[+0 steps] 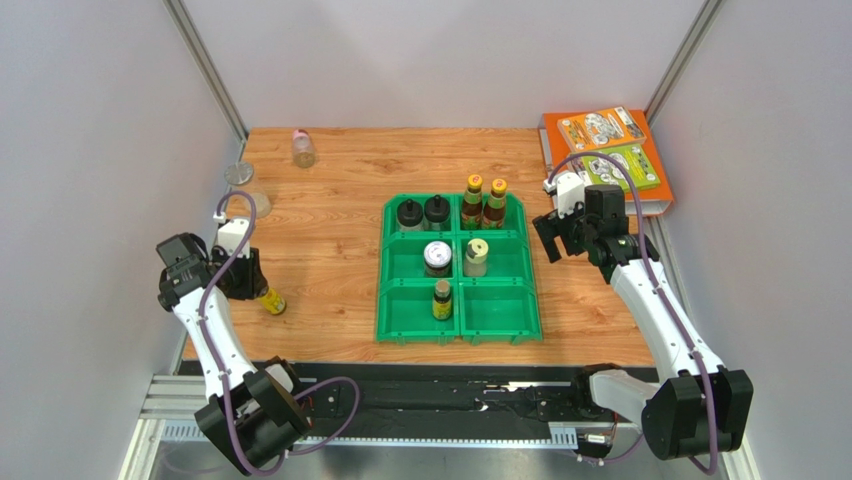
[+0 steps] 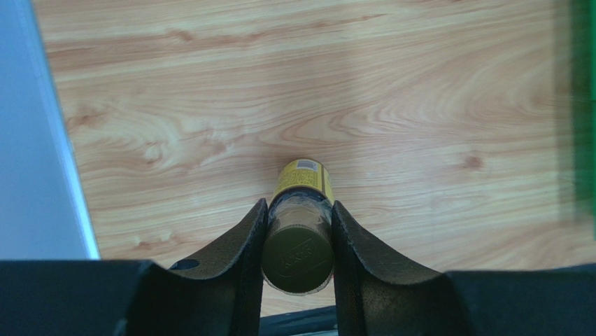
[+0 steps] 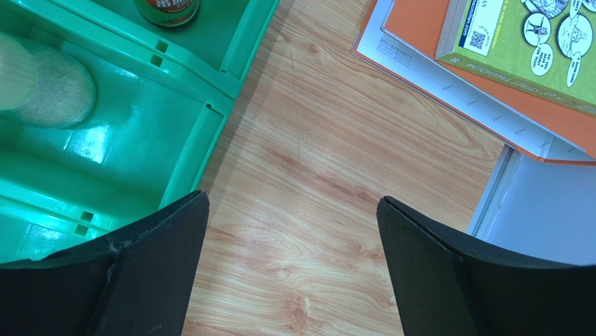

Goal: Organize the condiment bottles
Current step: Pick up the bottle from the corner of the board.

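Observation:
My left gripper (image 1: 255,285) is shut on a small bottle (image 1: 271,301) with a yellow label and a dark cap, near the table's left edge. In the left wrist view both fingers (image 2: 245,238) press the bottle's neck (image 2: 299,217), and the bottle tilts down toward the wood. The green bin (image 1: 497,312) holds two black-capped jars (image 1: 423,212), two amber bottles (image 1: 484,201), a silver-capped jar (image 1: 437,257), a pale-capped jar (image 1: 476,256) and a small yellow-labelled bottle (image 1: 442,299). My right gripper (image 1: 560,237) is open and empty, just right of the bin.
A clear pink-capped bottle (image 1: 303,148) stands at the back left. Clear glass pieces (image 1: 240,175) sit by the left wall. Orange and green books (image 1: 605,150) lie at the back right, also in the right wrist view (image 3: 531,42). The bin's wall (image 3: 203,133) is left of my right fingers.

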